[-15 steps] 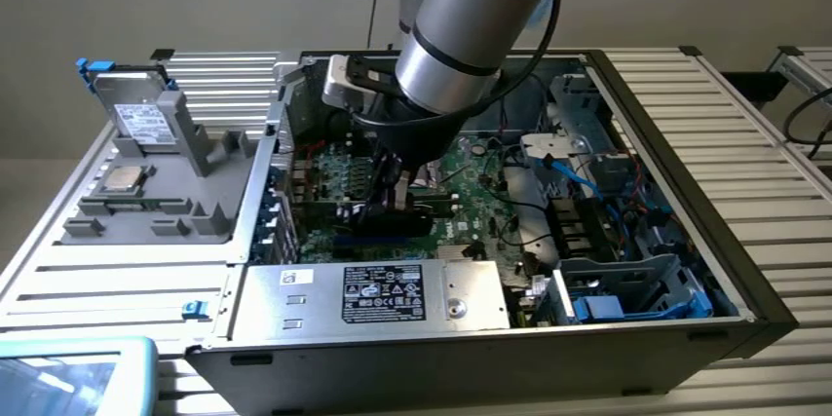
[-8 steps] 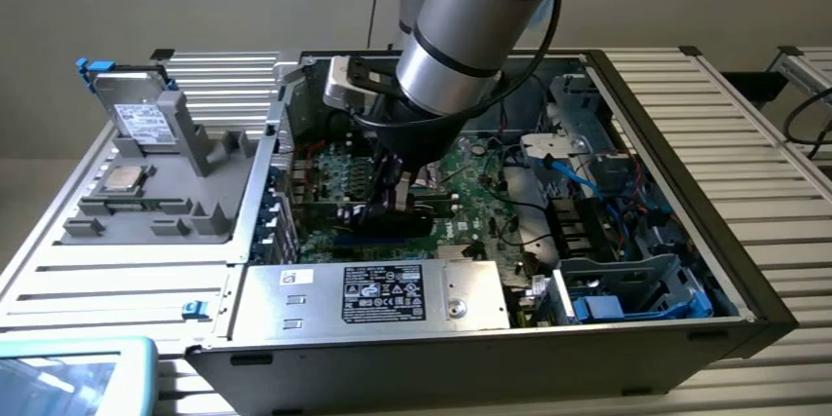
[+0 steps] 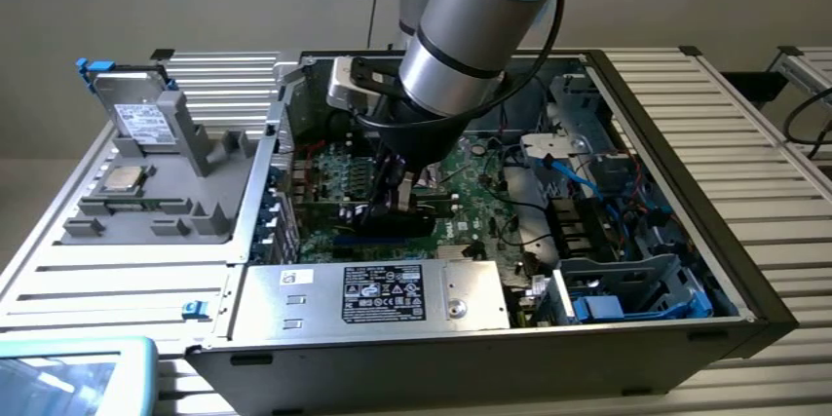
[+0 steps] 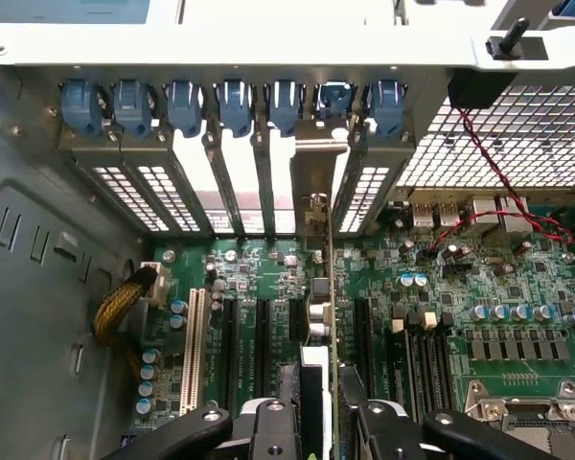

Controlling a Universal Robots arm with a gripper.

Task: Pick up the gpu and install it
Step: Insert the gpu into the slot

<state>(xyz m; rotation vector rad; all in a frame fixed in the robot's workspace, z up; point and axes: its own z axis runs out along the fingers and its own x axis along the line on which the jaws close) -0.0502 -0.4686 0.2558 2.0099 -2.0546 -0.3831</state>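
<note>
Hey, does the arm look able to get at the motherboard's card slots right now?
Likely yes: the case lies open, and the pincer, shut on the gpu, sits right over the slots; a cable bundle lies off to one side.

One gpu (image 4: 318,287), one open computer case (image 3: 455,367), one power supply (image 3: 370,294), seven blue slot clips (image 4: 235,101).

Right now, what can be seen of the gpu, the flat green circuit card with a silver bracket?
The gpu is a thin green circuit card, seen edge-on in the wrist view, small black and silver parts on one face. It stands upright over the green motherboard between long black slots. Its silver metal end bracket stands in the case's slotted rear wall under a blue latch. The black gripper clamps both faces. Full seating cannot be told.
</note>
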